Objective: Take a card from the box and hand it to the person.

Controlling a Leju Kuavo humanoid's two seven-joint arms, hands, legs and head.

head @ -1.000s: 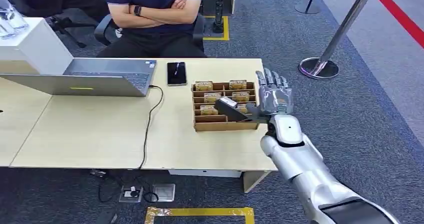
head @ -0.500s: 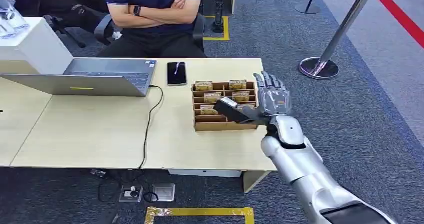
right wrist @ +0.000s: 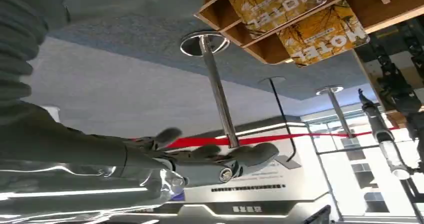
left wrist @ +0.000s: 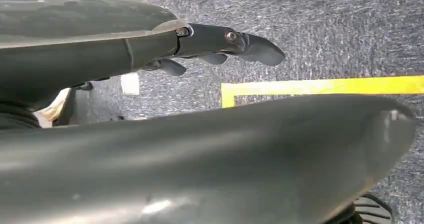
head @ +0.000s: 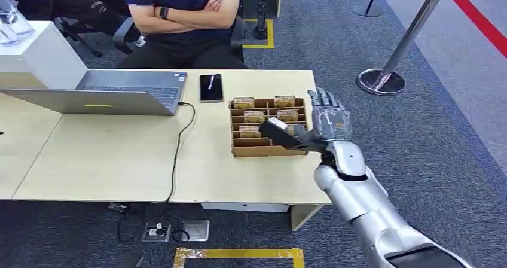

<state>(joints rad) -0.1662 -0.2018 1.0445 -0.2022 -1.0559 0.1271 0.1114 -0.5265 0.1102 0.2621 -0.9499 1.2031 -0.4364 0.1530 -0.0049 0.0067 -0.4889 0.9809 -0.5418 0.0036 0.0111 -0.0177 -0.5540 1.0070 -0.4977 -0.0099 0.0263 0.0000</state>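
I have the right hand (head: 326,121) at the right edge of the box (head: 268,150), right of centre in the head view, its fingers (head: 324,100) spread and pointing up the frame while the thumb reaches left over the box's middle rows. It holds nothing that I can make out. The cards (head: 284,101) stand on edge in the wooden slots, yellow-brown faces showing above the dividers; in the right wrist view two of them (right wrist: 320,34) sit at the upper right with printed lettering legible. I judge them light, thin, stiff and slick, so they should slide out easily but could also slip from a loose pinch or pull a neighbour along. The sensible hold, to my mind, is the exposed top edge of a single card, pinched flat between thumb and a finger, then lifted straight out of its slot. The person (head: 182,17) sits at the top of the frame behind the table (head: 119,160), arms folded. The left hand (left wrist: 220,41) hangs over carpet in its own wrist view, fingers loosely extended and holding nothing.
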